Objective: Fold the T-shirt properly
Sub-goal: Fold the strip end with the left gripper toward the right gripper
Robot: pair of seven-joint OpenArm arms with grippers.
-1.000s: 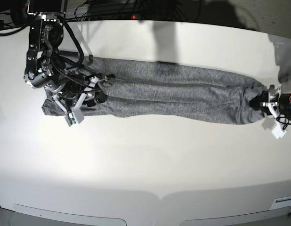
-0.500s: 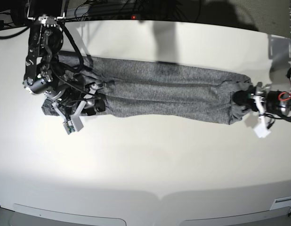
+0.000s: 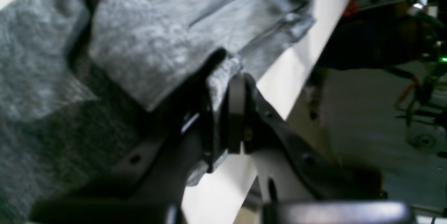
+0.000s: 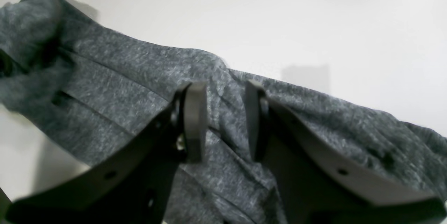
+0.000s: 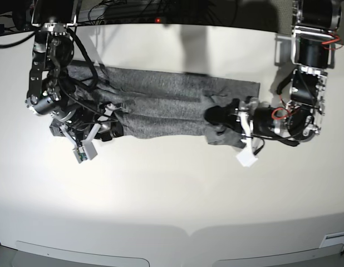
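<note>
White table (image 5: 172,194) fills most of the base view, bare and brightly lit toward the near edge. The T-shirt (image 5: 161,108) lies across the far half of it as a long narrow heather-grey band, creased lengthwise, one end bunched under the arm on that view's left, the other end lifted and doubled back over the middle of the band by the arm on that view's right. Left gripper (image 5: 219,118), at that view's right, is clamped on a fold of the grey knit; in the left wrist view its black fingers (image 3: 236,112) stand pressed almost together with a strip of fabric pinched between them, the table edge and dark cabling beyond. Right gripper (image 5: 108,114) sits on the other end of the shirt; in the right wrist view its two pads (image 4: 195,122) stand parted, the cloth running beneath and between them, wrinkled into ridges. Whether those pads actually grip the fabric cannot be told. A small white tag-like block (image 5: 247,159) hangs just below the left wrist.
</note>
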